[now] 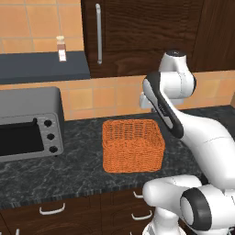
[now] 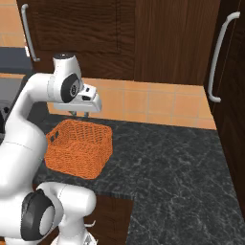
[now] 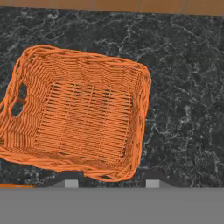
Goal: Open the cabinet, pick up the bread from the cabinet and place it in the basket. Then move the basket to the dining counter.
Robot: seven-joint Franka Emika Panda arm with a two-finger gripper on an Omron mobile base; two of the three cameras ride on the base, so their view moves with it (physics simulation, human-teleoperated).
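Cabinet door shut, handle up-left of claw. Claw hangs over empty basket, jaws partly open, holding nothing.

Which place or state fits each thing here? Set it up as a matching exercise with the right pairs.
Things:
1. basket
2. cabinet
3. toaster oven
4. small bottle

Descriptions:
A. door closed, silver bar handle
B. empty, on the black speckled counter
C. on a dark shelf by the cabinet
D. grey, left of the basket in the left base view

Pairs: 1-B, 2-A, 3-D, 4-C
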